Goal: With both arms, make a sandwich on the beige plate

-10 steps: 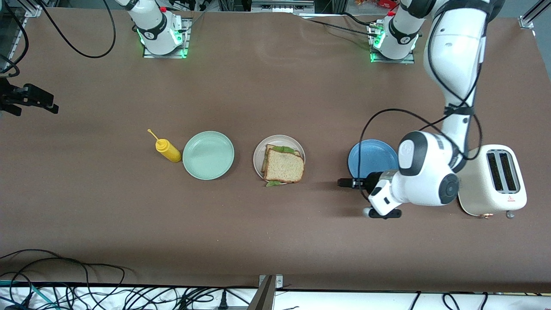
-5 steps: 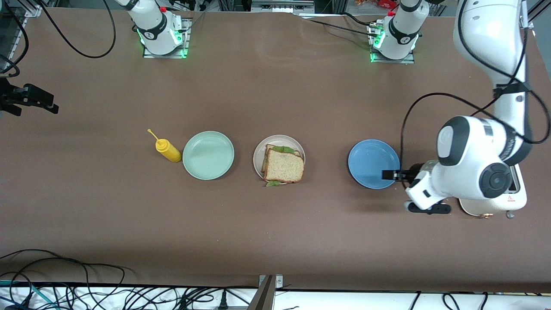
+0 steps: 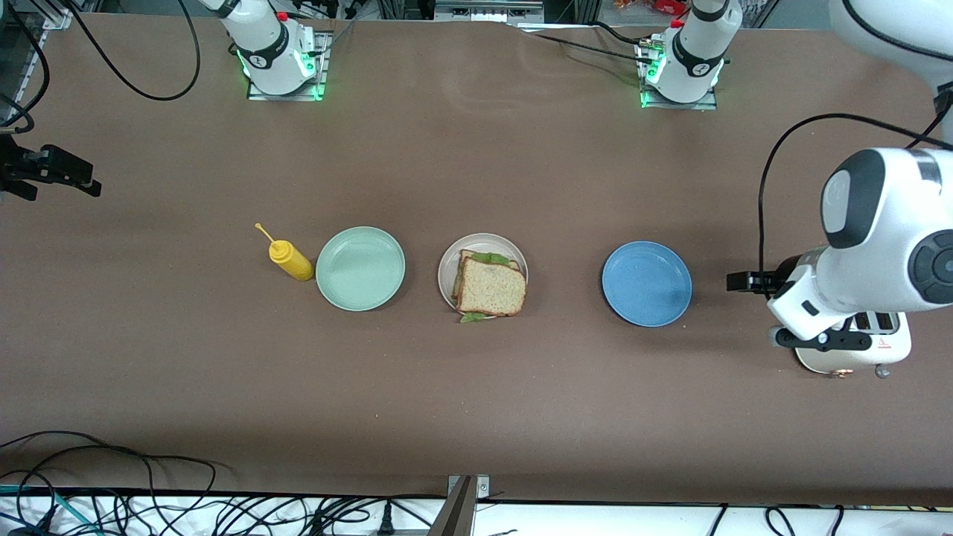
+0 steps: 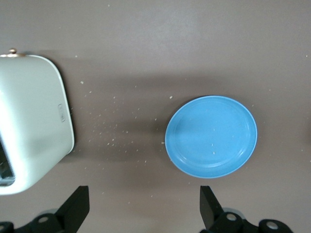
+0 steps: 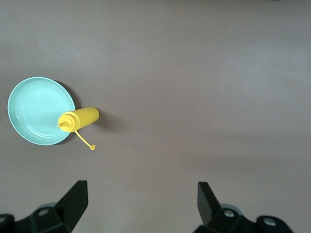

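Taking the beige plate [image 3: 482, 274] as the landmark, the table [image 3: 476, 417] carries three plates in one row, one bottle and one toaster. Farthest toward the right arm's end lies one yellow squeeze bottle [image 3: 289, 260], its cap string trailing off; just beside it, between it and the beige plate, lies one mint green plate [image 3: 360, 268], bare. The beige plate holds the one sandwich [image 3: 490, 285]: two speckled slices stacked, green lettuce showing at both the farther and the nearer edge, the top slice overhanging the rim on the side nearer the front camera. Toward the left arm's end lies one blue plate [image 3: 646, 283], also bare, with crumbs scattered on the table beside it in the left wrist view. Past it stands one cream toaster [image 3: 856, 350], partly covered by the left arm; it bears a small red mark too small to read.

The right gripper [image 5: 141, 206] hangs with fingers spread wide, holding nothing, above bare table near the bottle. The left gripper [image 3: 744, 281] is likewise spread wide and empty, over the strip between blue plate and toaster.

Wide bare table lies all around the row.
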